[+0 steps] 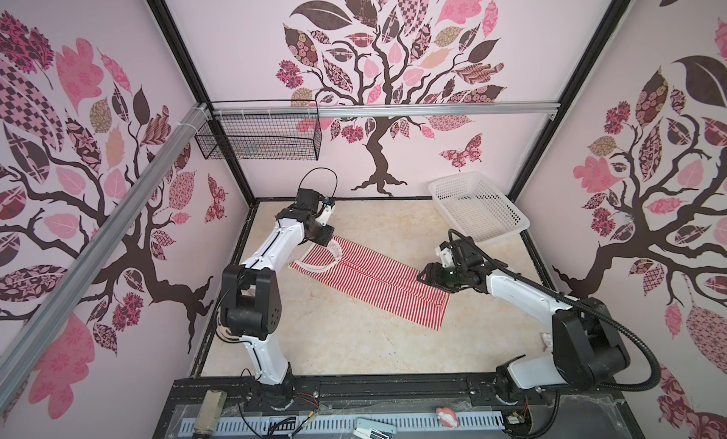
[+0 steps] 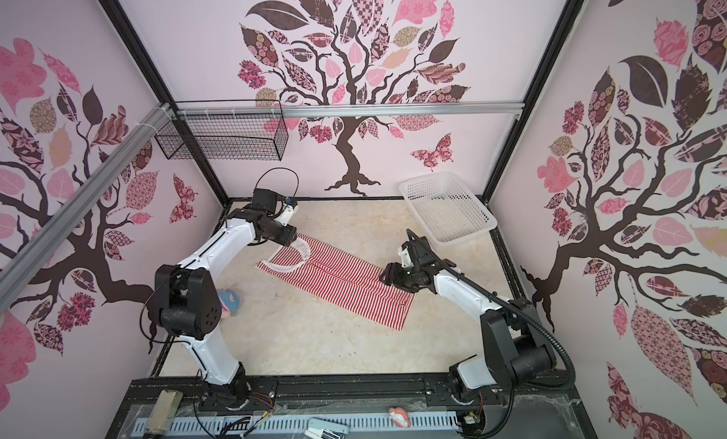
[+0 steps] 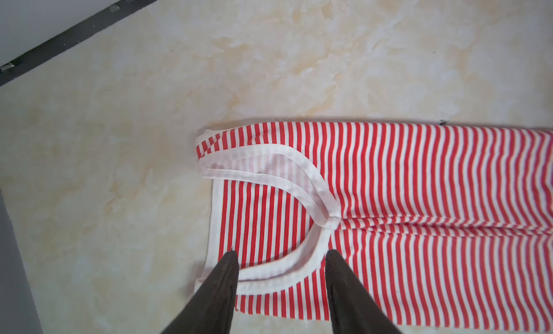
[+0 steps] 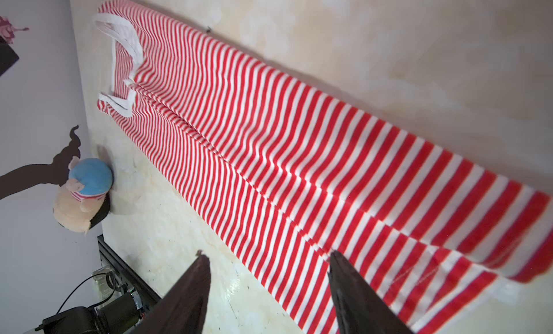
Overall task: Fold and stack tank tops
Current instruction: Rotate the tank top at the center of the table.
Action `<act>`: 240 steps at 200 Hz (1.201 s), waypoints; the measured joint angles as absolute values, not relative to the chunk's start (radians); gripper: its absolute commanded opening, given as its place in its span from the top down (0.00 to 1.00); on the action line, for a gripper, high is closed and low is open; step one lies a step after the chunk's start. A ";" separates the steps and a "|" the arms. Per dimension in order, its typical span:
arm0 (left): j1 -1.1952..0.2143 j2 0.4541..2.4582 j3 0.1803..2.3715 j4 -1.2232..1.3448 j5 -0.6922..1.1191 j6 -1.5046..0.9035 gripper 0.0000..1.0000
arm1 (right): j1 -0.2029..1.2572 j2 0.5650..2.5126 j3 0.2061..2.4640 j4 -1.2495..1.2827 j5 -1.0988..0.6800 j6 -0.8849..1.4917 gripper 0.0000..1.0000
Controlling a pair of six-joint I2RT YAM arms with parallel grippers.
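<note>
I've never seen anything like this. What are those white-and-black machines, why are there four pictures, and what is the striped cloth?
The machines are two robot arms, a left arm and a right arm, mounted at the front edge of a table. Each ends in a two-fingered gripper.

Two pictures come from one camera head overhead and show nearly the same whole scene. The other two come from small cameras on the arms' wrists. The dark prongs seen there are gripper fingers.

The striped cloth is a tank top, folded lengthwise into a long strip and lying flat on the table. The left gripper hovers open over its strap end, and the right gripper is open by the hem end. Neither holds anything.

A white plastic basket stands in the far corner, and a plush toy lies at the table's left edge.
</note>
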State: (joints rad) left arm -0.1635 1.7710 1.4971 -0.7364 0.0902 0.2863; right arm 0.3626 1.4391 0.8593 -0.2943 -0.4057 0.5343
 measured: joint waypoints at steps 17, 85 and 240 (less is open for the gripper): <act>-0.167 1.731 1.427 -0.736 0.103 0.286 0.52 | 0.363 1.464 0.883 -0.297 -0.396 0.519 0.34; -0.181 1.714 1.184 -0.746 0.150 0.284 0.53 | 0.363 1.583 0.897 -0.310 -0.357 0.475 0.34; -0.247 1.920 1.309 -0.785 0.183 0.261 0.54 | 0.353 1.565 0.752 -0.172 -0.357 0.503 0.33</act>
State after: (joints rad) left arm -0.2474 1.9202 1.3094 -0.7853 0.1829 0.2607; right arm 0.3531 1.5654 0.7517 -0.1722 -0.3569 0.5026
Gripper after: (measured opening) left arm 0.458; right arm 0.667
